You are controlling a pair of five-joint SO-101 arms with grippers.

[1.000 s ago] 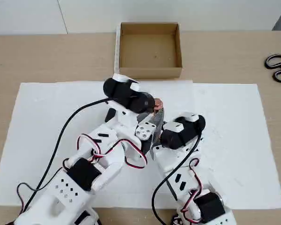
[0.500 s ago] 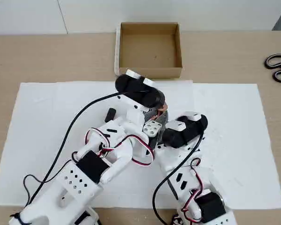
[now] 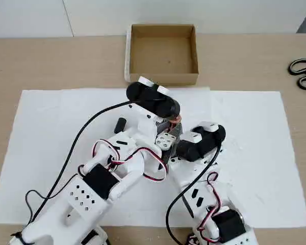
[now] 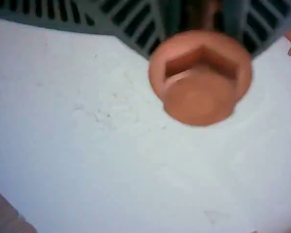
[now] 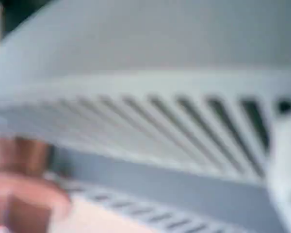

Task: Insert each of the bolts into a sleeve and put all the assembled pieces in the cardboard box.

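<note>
1. Now the left gripper (image 3: 174,121) hangs over the white paper sheet (image 3: 255,153), its fingers pinching the orange bolt (image 4: 200,77).
2. That orange bolt is at 6 o'clock from the cardboard box (image 3: 163,79), near its front wall.
3. And the right gripper (image 3: 172,135) crowds in from 5 o'clock, just beside the bolt; gripping or not, can't tell.
4. Scissors (image 3: 303,73) lie out at 3 o'clock, well apart.

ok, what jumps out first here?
The left arm and right arm meet nose to nose at the middle of the white sheet, at a small orange piece. Beyond them stands the open box. Scissors lie far right on the table.
</note>
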